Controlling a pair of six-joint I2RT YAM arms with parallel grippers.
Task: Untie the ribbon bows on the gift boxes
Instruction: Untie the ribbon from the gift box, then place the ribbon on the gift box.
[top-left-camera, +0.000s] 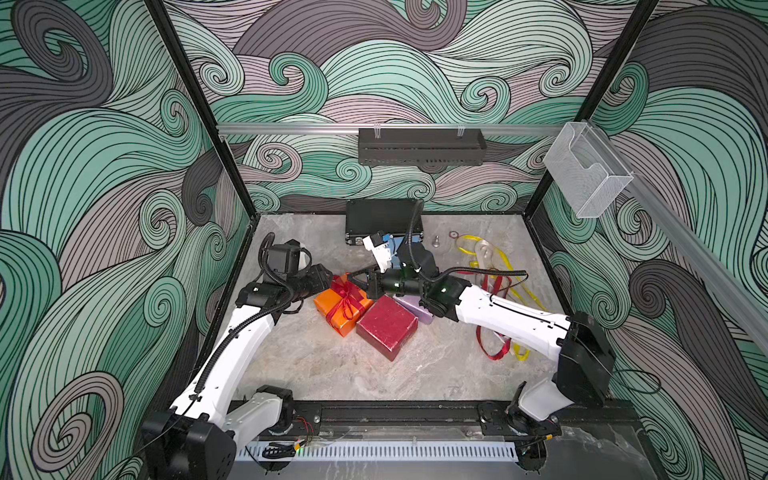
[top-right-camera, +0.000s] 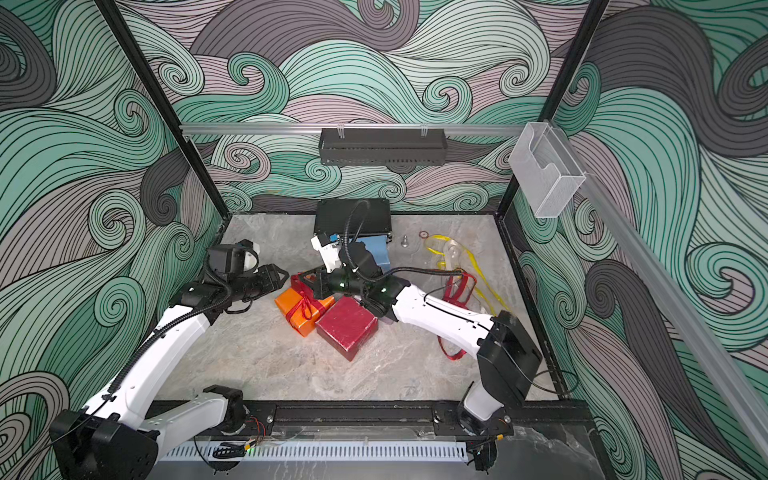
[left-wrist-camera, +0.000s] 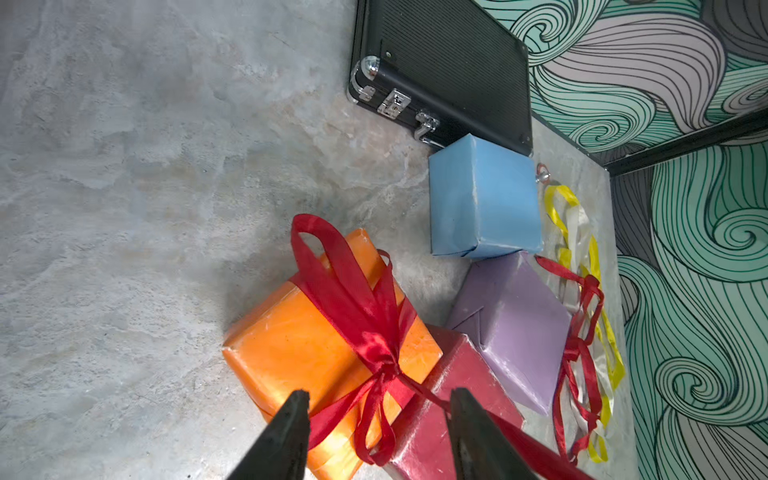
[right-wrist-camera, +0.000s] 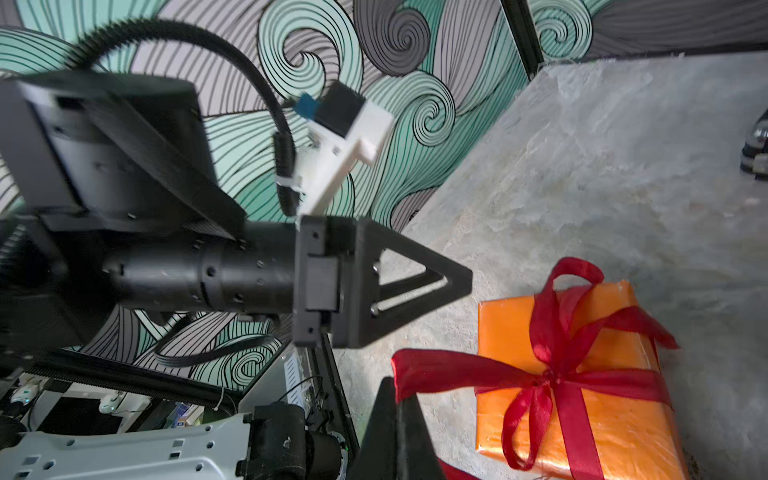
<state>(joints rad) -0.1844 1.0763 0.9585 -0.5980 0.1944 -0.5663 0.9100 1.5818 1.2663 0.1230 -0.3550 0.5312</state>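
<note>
Closest to the lens, at the lower edge of the left wrist view: left gripper (left-wrist-camera: 379, 392), fingers spread apart and clamping nothing, just beside the orange box (left-wrist-camera: 291, 345). Above the gap between the two tips, knot of the red ribbon bow (left-wrist-camera: 365, 316), with one loop standing toward the upper middle of the frame. One thin tail drawn tight toward the lower right, running to the inner edge of one finger.

Lower middle of the right wrist view: right gripper (right-wrist-camera: 397, 386), fingers clenched on the flat end of that tail. Ribbon stretched from there to the knot at the right of the frame. Bow not yet undone, ribbon cross around the box in place.

Centre of the tabletop (top-left-camera: 332, 374) in both top views: orange box touching the glossy red box (top-left-camera: 386, 326). Lilac box (left-wrist-camera: 511, 328) just beside them, mostly hidden under the right arm. Light blue box (left-wrist-camera: 482, 199) further up, close against the black case (left-wrist-camera: 449, 70).

Right part of the tabletop: loose yellow ribbon (left-wrist-camera: 561, 199), loose red ribbon (left-wrist-camera: 582, 365) and silvery white ribbon (left-wrist-camera: 577, 224). Tangled together, well apart from the orange box.
</note>
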